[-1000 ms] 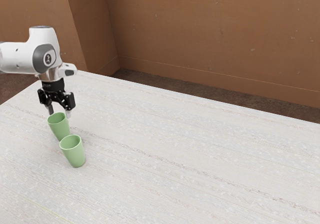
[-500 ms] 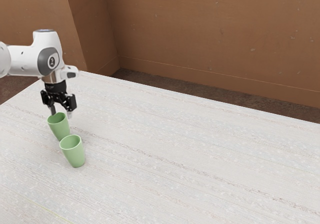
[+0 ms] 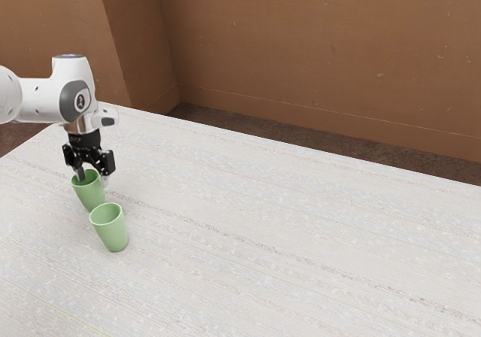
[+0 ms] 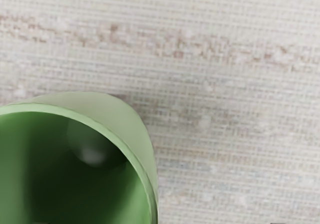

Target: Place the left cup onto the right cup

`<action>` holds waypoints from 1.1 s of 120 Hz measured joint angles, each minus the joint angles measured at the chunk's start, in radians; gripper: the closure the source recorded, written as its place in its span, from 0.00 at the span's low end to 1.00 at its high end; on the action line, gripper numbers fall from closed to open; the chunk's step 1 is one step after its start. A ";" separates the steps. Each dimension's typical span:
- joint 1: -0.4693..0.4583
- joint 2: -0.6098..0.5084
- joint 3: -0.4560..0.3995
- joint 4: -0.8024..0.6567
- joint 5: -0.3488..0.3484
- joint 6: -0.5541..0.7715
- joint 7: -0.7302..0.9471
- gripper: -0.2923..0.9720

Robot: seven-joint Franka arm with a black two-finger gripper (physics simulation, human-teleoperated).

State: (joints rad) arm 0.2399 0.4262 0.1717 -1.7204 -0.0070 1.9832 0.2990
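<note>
Green and upright on the bench [image 3: 301,224], the left cup [image 3: 89,192] stands just beside the right cup [image 3: 110,228]. The gripper [image 3: 89,174] hangs at its rim, jaws parted and nothing held, apparently lined up to pinch the wall for lifting.

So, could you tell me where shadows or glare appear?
Exterior view: even light, no glare; the far green cup and near green cup barely shadow the table. Wrist view: a dark patch and pale glint inside the far green cup.
</note>
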 joint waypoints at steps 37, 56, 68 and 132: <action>0.003 0.023 0.001 0.007 -0.005 0.018 0.012 0.35; 0.002 0.036 0.002 0.022 -0.005 0.022 0.017 0.39; 0.002 0.039 0.002 0.026 -0.005 0.023 0.020 0.43; 0.002 0.052 0.015 0.034 -0.015 0.027 0.028 0.65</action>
State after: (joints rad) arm 0.2423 0.4780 0.1864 -1.6862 -0.0225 2.0098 0.3271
